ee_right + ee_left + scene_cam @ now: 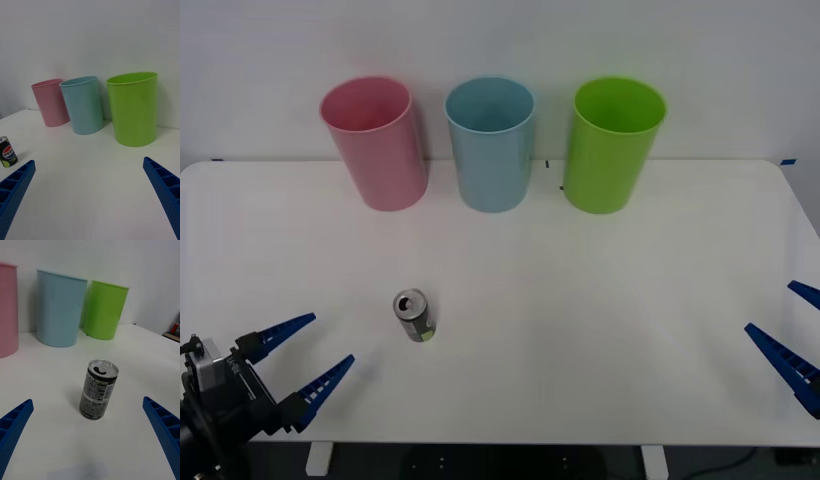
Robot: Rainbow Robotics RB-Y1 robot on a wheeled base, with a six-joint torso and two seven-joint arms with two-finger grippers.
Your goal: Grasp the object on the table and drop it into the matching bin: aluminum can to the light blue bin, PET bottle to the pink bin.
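Smooth white table (580, 300) before a plain pale wall; tapered plastic pink bin (374, 143) and blue bin (491, 143) at its back; ribbed left gripper (305, 358) and right gripper (792, 325), both spread open; upright metal can (414, 315) stands near the left gripper.

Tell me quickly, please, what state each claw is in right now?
Left claw: open, holding nothing, at the table's near left edge, short of the can.
Right claw: open, holding nothing, at the near right edge.
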